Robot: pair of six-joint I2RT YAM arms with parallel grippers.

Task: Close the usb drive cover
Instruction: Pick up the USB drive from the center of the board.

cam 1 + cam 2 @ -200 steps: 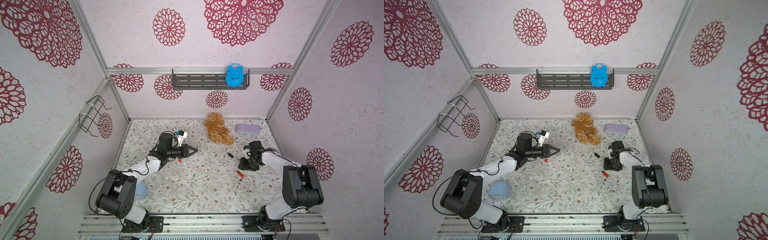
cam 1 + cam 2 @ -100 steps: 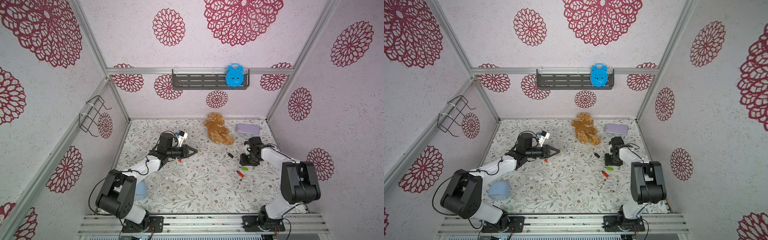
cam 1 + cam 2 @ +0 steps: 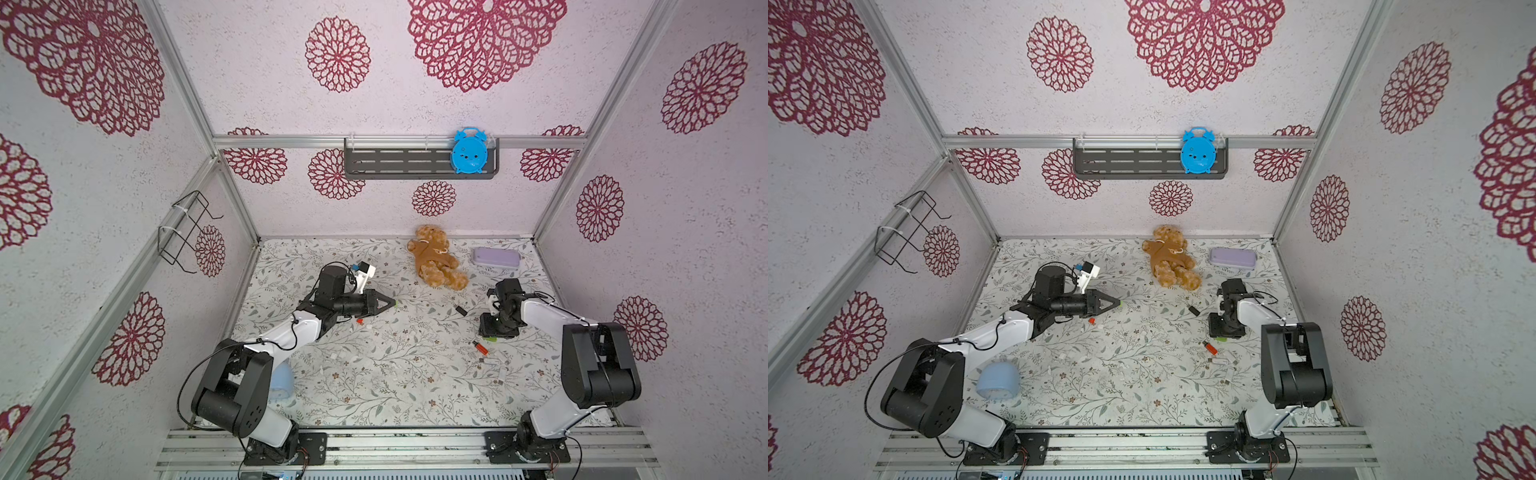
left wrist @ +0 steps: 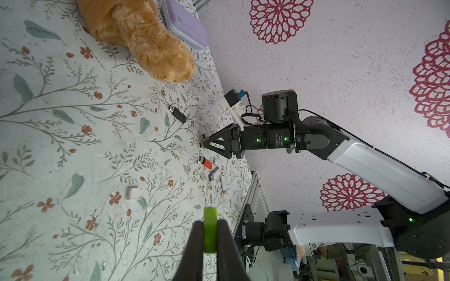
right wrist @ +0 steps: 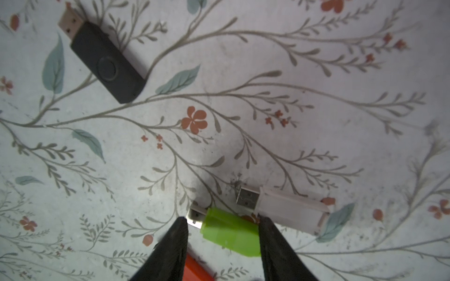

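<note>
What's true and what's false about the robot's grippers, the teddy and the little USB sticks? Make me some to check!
The left gripper pinches a green cap. True.
The teddy bear sits on the shelf. False: it lies on the table; the blue clock is on the shelf.
The right gripper has the green USB drive between its jaws. True.
The black USB drive has its plug covered. False: its metal plug is bare.

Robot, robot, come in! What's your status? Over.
Left gripper shut on green cap. Right gripper straddling green USB drive, grip unclear. White USB drive close beside it.
</note>
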